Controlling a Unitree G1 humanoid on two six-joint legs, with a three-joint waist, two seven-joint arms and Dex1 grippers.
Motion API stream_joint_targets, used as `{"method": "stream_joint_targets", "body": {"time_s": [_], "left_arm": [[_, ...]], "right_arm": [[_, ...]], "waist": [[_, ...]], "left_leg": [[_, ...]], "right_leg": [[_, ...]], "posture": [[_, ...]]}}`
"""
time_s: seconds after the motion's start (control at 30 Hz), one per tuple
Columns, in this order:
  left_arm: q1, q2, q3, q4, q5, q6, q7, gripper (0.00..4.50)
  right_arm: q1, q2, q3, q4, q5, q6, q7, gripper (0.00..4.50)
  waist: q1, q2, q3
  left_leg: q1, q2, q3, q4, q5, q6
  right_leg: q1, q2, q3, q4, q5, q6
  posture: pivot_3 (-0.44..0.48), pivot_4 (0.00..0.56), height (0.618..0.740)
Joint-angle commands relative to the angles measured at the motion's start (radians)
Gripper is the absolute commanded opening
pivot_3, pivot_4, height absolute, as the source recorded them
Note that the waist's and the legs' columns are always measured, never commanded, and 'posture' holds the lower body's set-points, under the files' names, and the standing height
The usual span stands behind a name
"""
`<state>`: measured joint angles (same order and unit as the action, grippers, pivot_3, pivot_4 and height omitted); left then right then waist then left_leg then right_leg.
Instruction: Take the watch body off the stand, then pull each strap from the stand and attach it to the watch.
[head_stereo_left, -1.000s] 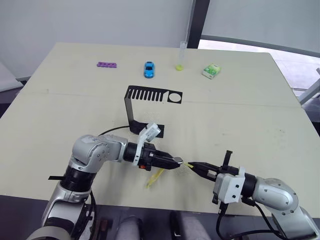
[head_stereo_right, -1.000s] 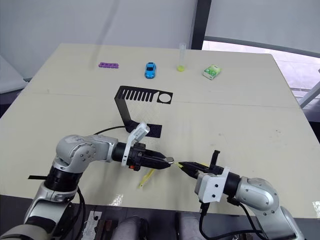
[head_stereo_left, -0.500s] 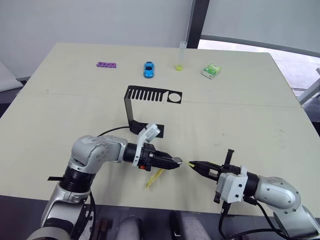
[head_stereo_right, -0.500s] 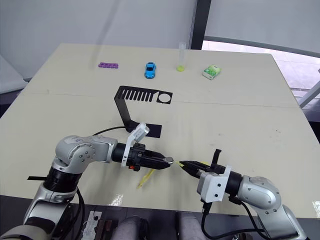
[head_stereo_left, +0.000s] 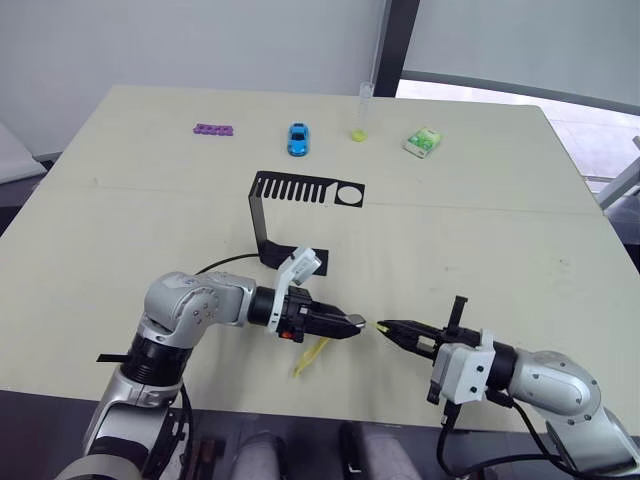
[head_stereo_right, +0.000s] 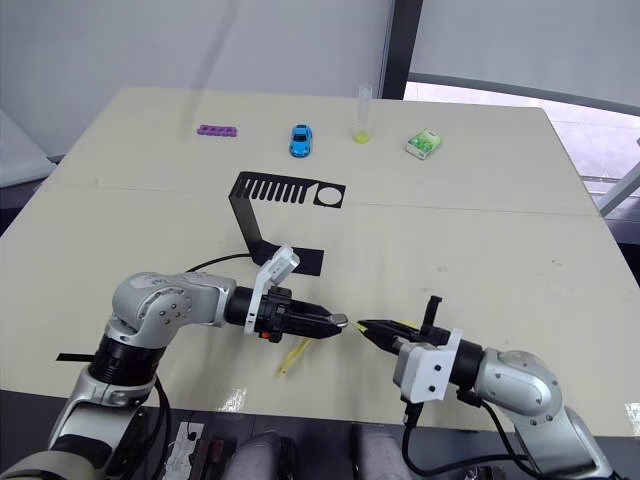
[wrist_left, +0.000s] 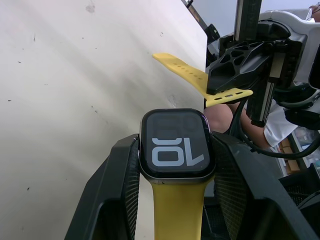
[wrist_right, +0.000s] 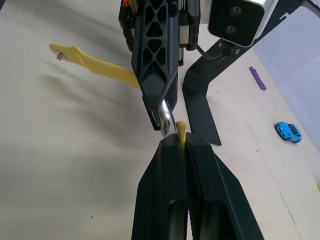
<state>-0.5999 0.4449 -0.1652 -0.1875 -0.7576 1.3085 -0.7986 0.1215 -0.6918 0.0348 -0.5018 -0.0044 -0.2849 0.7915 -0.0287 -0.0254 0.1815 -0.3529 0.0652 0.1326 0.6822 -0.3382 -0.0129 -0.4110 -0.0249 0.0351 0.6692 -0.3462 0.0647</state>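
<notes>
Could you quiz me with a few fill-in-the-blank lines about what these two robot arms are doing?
The left end effector grips the watch body, whose screen reads ____.
One strap already hangs from the watch; its colour is ____.
The right end effector pinches the second ____.
The blue toy car sits beyond the black ____.

Missing: 10; yellow; strap; stand

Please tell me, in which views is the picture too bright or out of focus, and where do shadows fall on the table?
Left wrist view: the background behind the right gripper is overexposed and soft, while the watch body is sharp. Right wrist view: the fingers nearest the camera are soft, and the first strap casts a faint shadow. Left eye view: even light, with a soft shadow under the stand.
</notes>
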Motion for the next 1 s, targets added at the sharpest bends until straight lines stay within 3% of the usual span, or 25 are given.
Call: {"method": "stream_joint_targets", "body": {"time_s": [0.03, 1.0], "left_arm": [[-0.003, -0.005, 0.022, -0.031, -0.023, -0.006, 0.003, 1.6], [0.003, -0.01, 0.015, -0.035, -0.024, -0.007, 0.016, 1.6]], "right_arm": [[-0.01, -0.005, 0.002, -0.006, 0.018, -0.007, 0.0, 0.0], [0.002, -0.005, 0.017, -0.003, 0.022, -0.018, 0.001, 0.0]], "waist": [[0.0, 0.0, 0.0], [0.0, 0.0, 0.0]], "left_leg": [[0.0, 0.0, 0.0, 0.0, 0.0, 0.0], [0.0, 0.0, 0.0, 0.0, 0.0, 0.0]], "right_leg": [[0.0, 0.0, 0.0, 0.0, 0.0, 0.0], [0.0, 0.0, 0.0, 0.0, 0.0, 0.0]], "posture": [[0.0, 0.15, 0.74], [0.0, 0.15, 0.74]]}}
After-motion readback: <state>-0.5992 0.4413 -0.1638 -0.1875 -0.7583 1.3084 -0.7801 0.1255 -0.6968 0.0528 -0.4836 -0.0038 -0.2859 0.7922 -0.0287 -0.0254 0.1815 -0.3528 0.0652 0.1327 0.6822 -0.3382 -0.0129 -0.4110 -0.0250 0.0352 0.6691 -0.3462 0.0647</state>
